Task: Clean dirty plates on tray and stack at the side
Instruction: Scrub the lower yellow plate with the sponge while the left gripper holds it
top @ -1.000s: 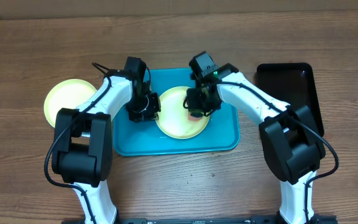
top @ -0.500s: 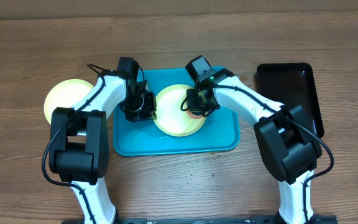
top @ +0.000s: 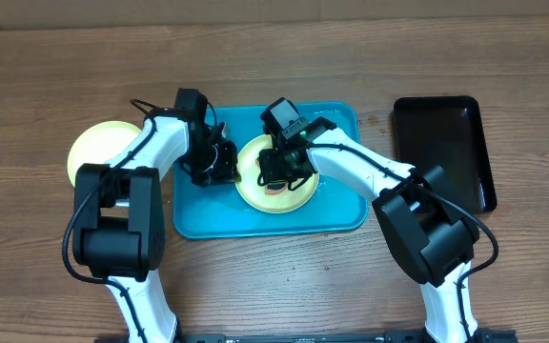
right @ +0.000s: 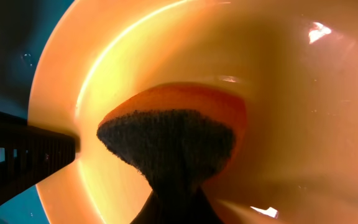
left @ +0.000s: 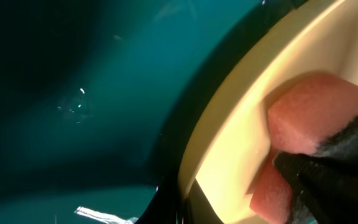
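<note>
**Left pincer (top: pixel 215 164) pinned the rim while the right scrubbed**

Near the table's (top: pixel 274 276) left edge, clear of the tray (top: pixel 341 205), one yellow plate (top: pixel 98 152) lay flat on the wood, and I took it for the start of the stack. I could not tell whether anything lay beneath it.

Just inside the tray's left edge, the left pincer was squeezed shut at the left rim of the dirty plate (top: pixel 298 197). As far as I could judge, it was pinching that rim to hold the plate steady. The plate itself sat flat around the middle of the tray.

Over the plate's face, the right pincer (top: pixel 276 171) was clamped tight on a pink sponge (left: pixel 312 109) with a dark scouring layer, and the sponge was pressed against the plate. It hid whatever red smear there might have been.

Toward the table's right edge, a black tray (top: pixel 443 143) stood apart, with nothing of the job on it.

The wiping step looked to be in hand. The next move would call for the sponge to sweep the whole face under even pressure while the rim grip held. Then the sponge would need lifting clear, and the plate carrying over the tray's left edge onto the yellow one.
</note>
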`<state>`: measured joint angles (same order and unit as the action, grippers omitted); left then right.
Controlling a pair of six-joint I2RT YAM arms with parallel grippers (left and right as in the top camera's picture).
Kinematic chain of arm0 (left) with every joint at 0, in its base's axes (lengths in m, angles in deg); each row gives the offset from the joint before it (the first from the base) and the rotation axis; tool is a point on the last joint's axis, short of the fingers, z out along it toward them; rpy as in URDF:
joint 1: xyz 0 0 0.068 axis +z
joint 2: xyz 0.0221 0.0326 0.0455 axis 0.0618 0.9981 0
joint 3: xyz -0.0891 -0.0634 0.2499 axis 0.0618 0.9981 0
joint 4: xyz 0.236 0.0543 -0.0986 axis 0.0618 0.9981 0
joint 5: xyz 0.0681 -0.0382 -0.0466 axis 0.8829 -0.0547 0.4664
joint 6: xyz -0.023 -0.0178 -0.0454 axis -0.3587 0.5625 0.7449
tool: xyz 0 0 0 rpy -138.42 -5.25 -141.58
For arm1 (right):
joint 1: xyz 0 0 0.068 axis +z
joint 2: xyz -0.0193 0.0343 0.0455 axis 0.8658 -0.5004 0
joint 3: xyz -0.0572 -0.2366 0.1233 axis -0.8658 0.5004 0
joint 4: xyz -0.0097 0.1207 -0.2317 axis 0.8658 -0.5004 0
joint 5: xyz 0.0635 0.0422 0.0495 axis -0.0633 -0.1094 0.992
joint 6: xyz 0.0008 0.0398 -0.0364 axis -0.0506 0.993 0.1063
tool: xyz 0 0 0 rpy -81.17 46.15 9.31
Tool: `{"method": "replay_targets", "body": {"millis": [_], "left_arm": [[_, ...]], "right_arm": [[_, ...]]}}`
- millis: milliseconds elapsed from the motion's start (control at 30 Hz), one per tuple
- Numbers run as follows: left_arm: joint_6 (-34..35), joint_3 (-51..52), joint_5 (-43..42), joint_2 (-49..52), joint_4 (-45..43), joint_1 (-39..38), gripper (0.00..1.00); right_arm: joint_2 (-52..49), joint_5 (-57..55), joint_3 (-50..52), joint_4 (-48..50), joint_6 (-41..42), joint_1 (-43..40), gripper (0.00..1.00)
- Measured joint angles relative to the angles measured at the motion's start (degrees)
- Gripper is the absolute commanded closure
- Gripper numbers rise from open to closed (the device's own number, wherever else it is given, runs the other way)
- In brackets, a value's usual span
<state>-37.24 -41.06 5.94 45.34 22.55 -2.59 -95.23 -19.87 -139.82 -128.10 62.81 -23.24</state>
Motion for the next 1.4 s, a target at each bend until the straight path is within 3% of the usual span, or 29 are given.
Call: {"method": "replay_targets", "body": {"millis": [233, 500, 833, 1133, 1267, 1400], "left_arm": [[-0.5, 0.0, -0.3, 0.1, 0.0, 0.9, 0.96], [-0.4, 0.0, -0.1, 0.1, -0.6, 1.3, 0.96], [-0.4, 0.0, 0.5, 0.1, -1.3, 2.1, 0.96], [-0.4, 0.0, 0.7, 0.1, -1.5, 2.1, 0.96], [-0.4, 0.0, 0.8, 0.1, -2.0, 2.1, 0.96], [-0.4, 0.0, 0.8, 0.1, -2.0, 2.1, 0.95]], "right_arm": [[-0.1, -6.5, -2.0, -4.3, -0.8, -1.9, 0.96], [-0.7, -13.2, -2.4, -0.5, -4.0, -5.7, 0.96], [-3.1, 4.4, -3.0, 4.6, -2.6, -2.6, 0.96], [-3.7, 10.6, -5.9, -12.4, -4.4, -1.3, 0.96], [-4.2, 4.2, -9.0, -18.5, -5.3, -4.3, 0.96], [-4.3, -4.1, -10.3, -15.6, -5.4, -7.2, 0.96]]}}
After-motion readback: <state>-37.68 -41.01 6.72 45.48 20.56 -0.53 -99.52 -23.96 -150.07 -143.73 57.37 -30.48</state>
